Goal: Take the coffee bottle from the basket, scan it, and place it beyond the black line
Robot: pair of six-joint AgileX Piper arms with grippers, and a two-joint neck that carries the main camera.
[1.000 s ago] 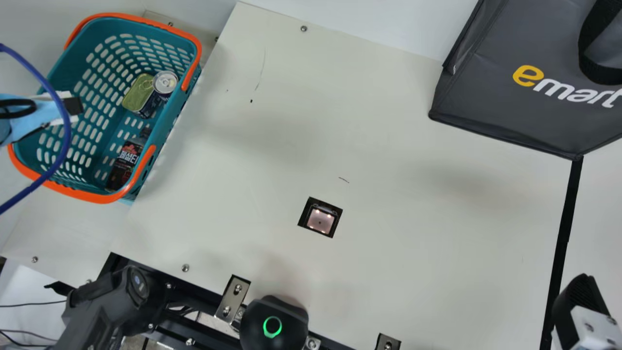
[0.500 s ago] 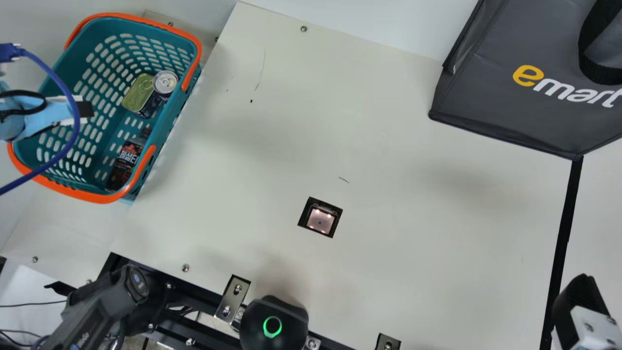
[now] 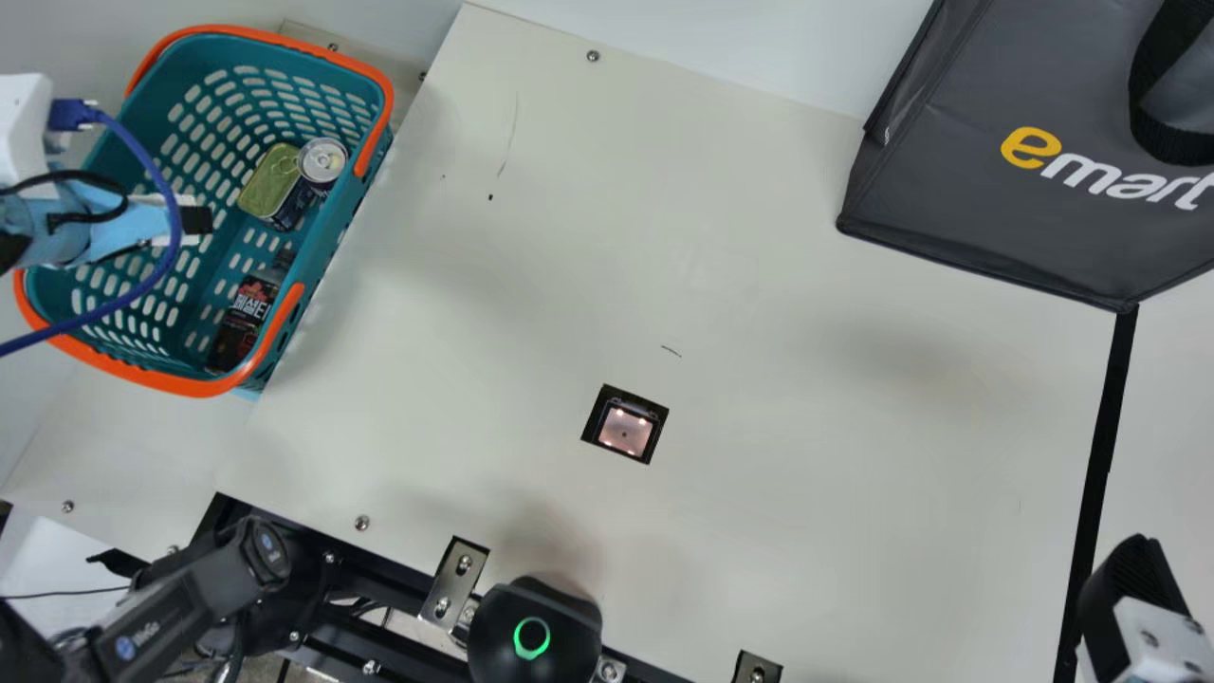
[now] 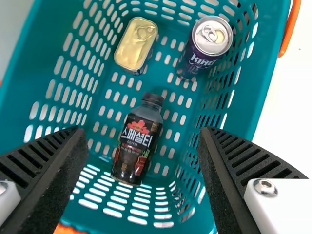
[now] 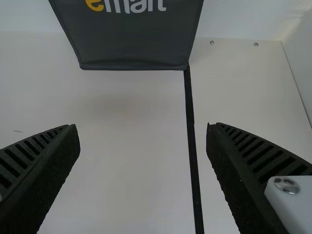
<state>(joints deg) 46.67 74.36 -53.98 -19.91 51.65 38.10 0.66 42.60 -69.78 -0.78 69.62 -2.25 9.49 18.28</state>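
My left gripper (image 3: 197, 220): jaws wide apart, nothing between them, over the teal basket (image 3: 340, 220). Coffee bottle (image 4: 138, 141): lying on the basket floor, near the purple can (image 4: 195, 58) and gold-lidded tin (image 4: 135, 46). My right gripper (image 3: 1133, 583): jaws likewise wide, unloaded, by the black line (image 3: 1104, 446).

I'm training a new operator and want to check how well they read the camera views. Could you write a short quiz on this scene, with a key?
1. Multiple choice: where is the coffee bottle?
(a) over the scanner window
(b) inside the teal basket
(c) beyond the black line

2. True or false: the left gripper is open and holds nothing.

3. Fill in the blank: in the main view, the black line meets a corner of the gray ____.

Key: 1. b; 2. true; 3. bag
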